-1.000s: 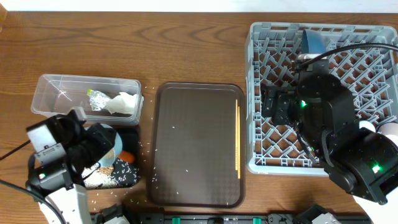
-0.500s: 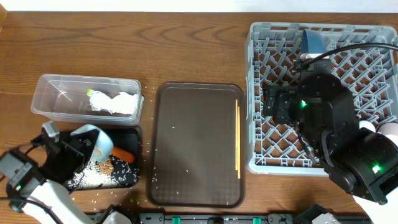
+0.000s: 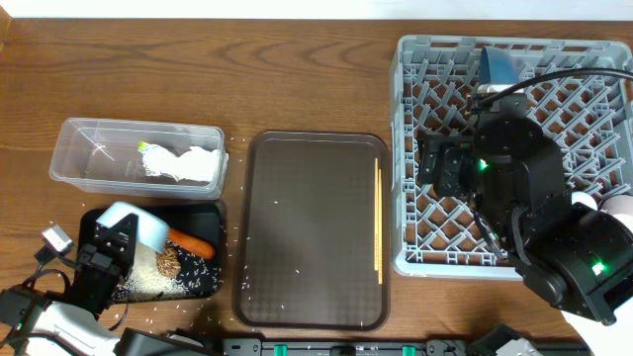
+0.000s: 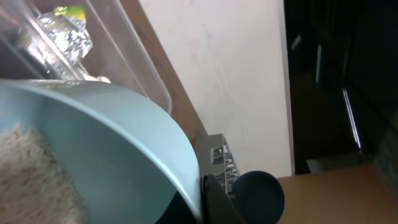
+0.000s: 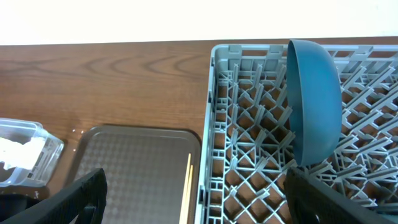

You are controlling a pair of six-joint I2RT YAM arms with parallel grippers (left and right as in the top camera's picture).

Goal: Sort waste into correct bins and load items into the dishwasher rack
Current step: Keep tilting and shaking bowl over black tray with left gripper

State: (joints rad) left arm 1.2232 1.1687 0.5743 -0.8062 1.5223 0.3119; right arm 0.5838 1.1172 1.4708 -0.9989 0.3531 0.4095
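1. The left tool [image 3: 117,242] is closed on the rim of the bowl [image 3: 138,222]. In the wrist view one dark finger [image 4: 214,200] lies against the rim's outer side. The bowl is tilted off level.
2. The bowl hangs over the 10 o'clock corner of the black tray [image 3: 211,212]. I cannot tell whether it touches the tray.
3. The rice [image 3: 158,283], lump [image 3: 168,262] and carrot [image 3: 194,244] lie in the tray at 3 to 5 o'clock from the bowl.
4. The wrist view shows a pale grainy patch low inside the bowl. It is probably leftover rice, so emptying looks unfinished.
5. Key relation: the rack [image 3: 413,61] lies at 3 o'clock from the bowl, well apart, with the brown tray [image 3: 307,158] between them. The left arm has the bowl, but the right arm is nearer the rack.
6. The right tool [image 5: 194,186] is spread wide and holds nothing, over the rack's 9 o'clock side. The plate [image 5: 314,93] stands on edge at the rack's 12 o'clock side.
7. Judgement: the bowl should finish tipping over the black tray before it goes toward 3 o'clock. Otherwise grains may scatter on the brown tray.
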